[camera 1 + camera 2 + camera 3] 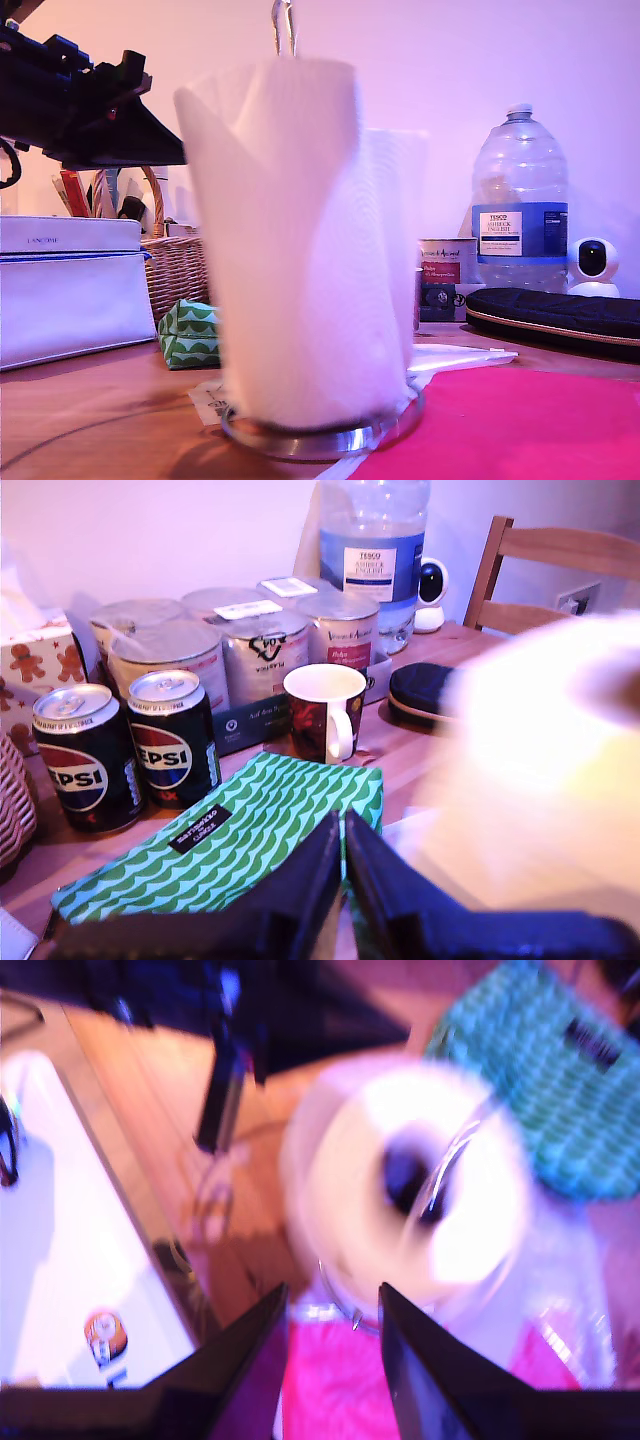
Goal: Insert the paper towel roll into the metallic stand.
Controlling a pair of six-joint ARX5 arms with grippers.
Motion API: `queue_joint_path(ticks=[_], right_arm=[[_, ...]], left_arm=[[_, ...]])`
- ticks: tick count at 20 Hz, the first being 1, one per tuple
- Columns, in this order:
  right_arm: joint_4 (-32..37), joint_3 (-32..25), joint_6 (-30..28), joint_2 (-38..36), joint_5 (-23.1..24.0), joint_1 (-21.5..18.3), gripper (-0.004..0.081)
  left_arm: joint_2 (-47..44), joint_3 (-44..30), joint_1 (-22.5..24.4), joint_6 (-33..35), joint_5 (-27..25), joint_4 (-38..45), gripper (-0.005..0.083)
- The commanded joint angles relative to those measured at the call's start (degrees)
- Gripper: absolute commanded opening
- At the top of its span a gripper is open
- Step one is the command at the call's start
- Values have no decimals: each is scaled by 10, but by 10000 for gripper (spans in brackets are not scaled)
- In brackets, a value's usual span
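Wooden table w/ clutter: two Pepsi cans side by side, dark red-patterned mug nr them, green wave-print pouch in front. Big Tesco water bottle at back, small white camera beside it. Wicker basket, pink mat.

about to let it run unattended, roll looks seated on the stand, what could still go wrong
1. The white embossed paper towel roll has a loose sheet flap high up; my second gripper, open right above it, might snag it.
2. The shiny chrome wire stand straddles the pink mat's edge, so a tug could rock it.
3. My first gripper, shut, sits close beside the roll.
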Motion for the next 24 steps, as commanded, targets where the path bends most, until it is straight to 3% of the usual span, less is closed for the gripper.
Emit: queue_joint_path(ticks=[1, 3, 6, 10, 15, 19, 24], right_arm=[[3, 20, 0, -26, 0, 3, 245], [4, 34, 0, -38, 10, 3, 221], [12, 46, 0, -49, 31, 1, -20], [59, 45, 7, -48, 76, -30, -10], [168, 32, 16, -48, 75, -139, -11], [272, -39, 14, -48, 74, -212, -11], [433, -181, 16, -58, 73, -274, -11]], left_arm=[[2, -1, 1, 3, 0, 0, -24], [2, -1, 1, 3, 1, -1, -24], [2, -1, 1, 3, 14, -2, -24], [-7, -1, 1, 10, 55, -4, -24], [-13, -1, 24, 17, 56, -5, -24], [-12, -1, 51, 13, 57, -6, -24], [-12, -1, 84, 12, 57, -12, -24]])
